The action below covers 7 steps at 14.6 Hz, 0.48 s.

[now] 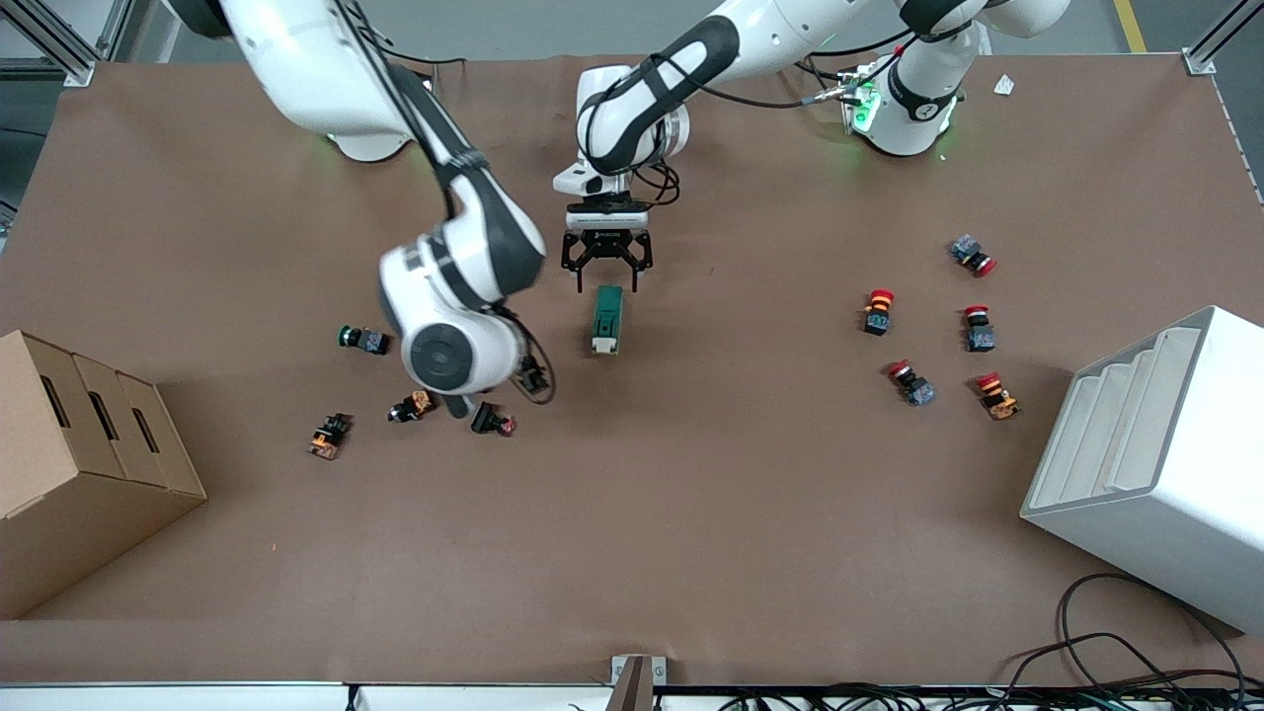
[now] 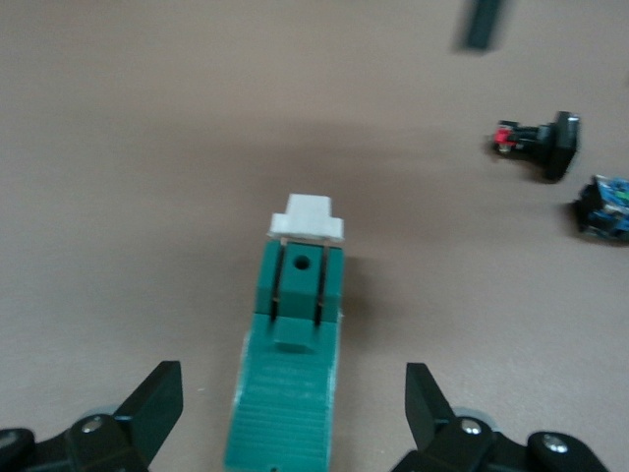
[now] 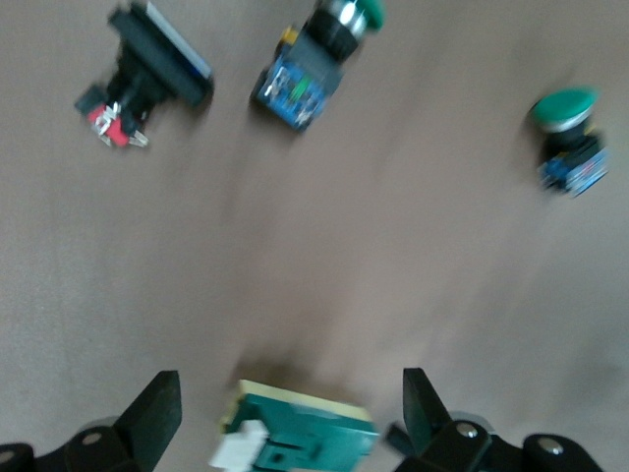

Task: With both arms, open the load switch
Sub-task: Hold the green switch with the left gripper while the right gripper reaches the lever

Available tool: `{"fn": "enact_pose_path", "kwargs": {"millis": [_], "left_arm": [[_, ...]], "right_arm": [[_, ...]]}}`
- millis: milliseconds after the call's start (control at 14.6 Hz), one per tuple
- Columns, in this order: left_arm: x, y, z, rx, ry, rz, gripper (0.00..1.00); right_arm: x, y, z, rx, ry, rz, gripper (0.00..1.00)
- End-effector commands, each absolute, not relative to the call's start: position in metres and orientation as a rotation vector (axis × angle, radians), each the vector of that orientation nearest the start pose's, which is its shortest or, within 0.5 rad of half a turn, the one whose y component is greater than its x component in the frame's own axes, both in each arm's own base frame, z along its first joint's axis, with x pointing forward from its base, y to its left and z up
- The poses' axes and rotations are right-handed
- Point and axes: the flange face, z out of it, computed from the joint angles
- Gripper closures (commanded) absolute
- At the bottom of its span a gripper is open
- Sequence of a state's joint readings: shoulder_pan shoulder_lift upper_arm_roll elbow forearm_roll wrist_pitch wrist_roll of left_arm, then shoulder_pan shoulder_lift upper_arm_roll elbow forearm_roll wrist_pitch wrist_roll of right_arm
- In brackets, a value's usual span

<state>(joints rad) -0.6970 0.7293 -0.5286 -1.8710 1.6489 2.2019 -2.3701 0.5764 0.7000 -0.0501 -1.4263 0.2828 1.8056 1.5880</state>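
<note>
Load switch point(image 1: 606, 318) flat on the brown surface point(image 1: 691, 513), right by the left arm's end. Long axis running toward and away from the front camera, white toggle point(image 1: 603, 345) at the nearer end, dark-green body at the farther end.

Left pincer point(image 1: 606, 267) directly over that farther end — fingers point(image 2: 157, 403) spread wide, one on each side of the green body, touching nothing, as the left wrist view shows. Finger line set across the long axis, so a straight descent would probably bring the fingers down astride the body, on its two long flanks.

Right pincer point(image 3: 288, 383) likewise spread and empty, over the surface beside the switch toward the right arm's end, above scattered push-buttons such as the green-capped one point(image 1: 361, 339). Toggle end visible low in the right wrist view, just short of the finger gap.

Judged nearer and better aligned: the left arm. Toggle end left free for the right arm — a short sideways reach likely required.
</note>
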Motion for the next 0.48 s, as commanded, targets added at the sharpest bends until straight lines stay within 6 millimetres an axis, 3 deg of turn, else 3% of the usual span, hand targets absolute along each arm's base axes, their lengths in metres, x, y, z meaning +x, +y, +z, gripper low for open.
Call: {"fn": "enact_pose_path", "kwargs": {"millis": [0, 205, 410], "left_arm": [[0.259, -0.570, 0.135, -2.967, 0.065, -1.349, 0.00], [0.261, -0.568, 0.122, -2.946, 0.074, -1.370, 0.00], [0.258, -0.568, 0.115, -2.936, 0.099, -1.376, 0.00]], "right_arm": [[0.583, 0.395, 0.239, -2.633, 1.911, 0.569, 0.00], [0.568, 0.420, 0.213, -2.588, 1.987, 0.576, 0.00], [0.544, 0.446, 0.200, -2.603, 2.021, 0.582, 0.00]]}}
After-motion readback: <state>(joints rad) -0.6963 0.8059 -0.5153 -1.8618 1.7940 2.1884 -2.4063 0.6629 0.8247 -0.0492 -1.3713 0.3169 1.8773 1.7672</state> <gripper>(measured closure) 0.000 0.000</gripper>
